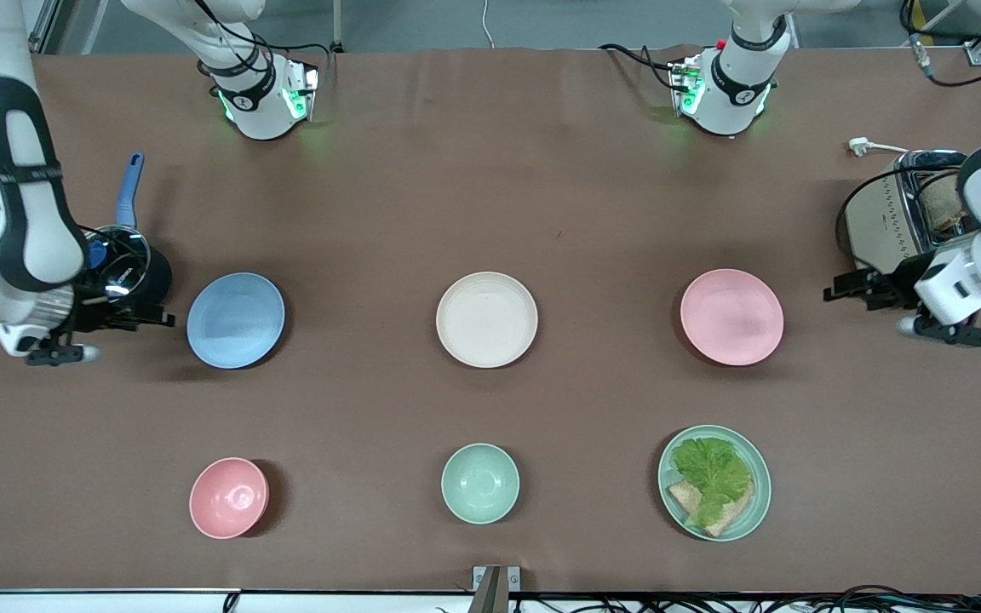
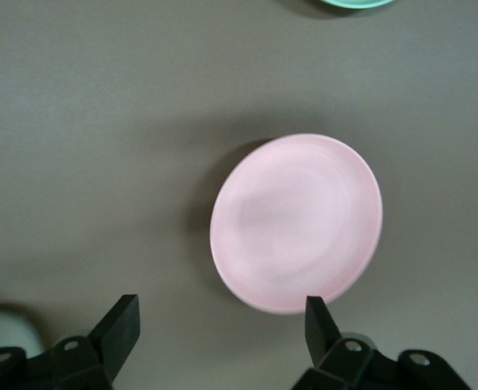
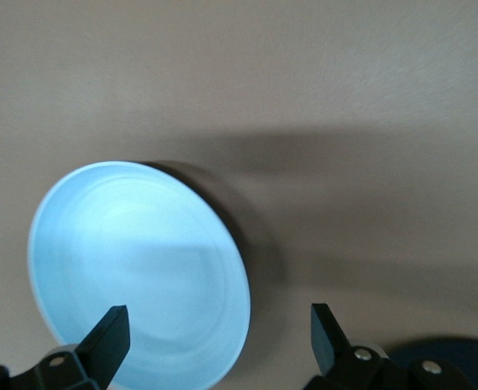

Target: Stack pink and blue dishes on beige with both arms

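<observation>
Cream-beige and matte, the beige plate [image 1: 486, 319] sits at the middle of the brown table [image 1: 490, 170] and serves as the landmark for everything else. The blue plate [image 1: 235, 320] lies flat well apart from it toward the right arm's end of the table, level with it, and the pink plate [image 1: 731, 317] lies flat equally far from it toward the left arm's end; neither touches the beige plate or anything else. The right gripper [image 1: 169, 320] hangs low just beside the blue plate's outer edge, on the side away from the beige plate, its fingers spread wide and holding nothing; in the right wrist view the blue plate [image 3: 137, 272] shows between and past the two parted fingertips [image 3: 109, 333]. The left gripper [image 1: 831, 295] hangs just outside the pink plate, likewise on the side away from the beige plate, fingers also wide apart and empty, with the pink plate [image 2: 296, 223] ahead of them in the left wrist view. Nearer to the front camera than the beige plate stands a small green bowl [image 1: 480, 483], with a pink bowl [image 1: 228, 497] toward the right arm's end and a green plate of lettuce and bread [image 1: 714, 482] toward the left arm's end.
</observation>
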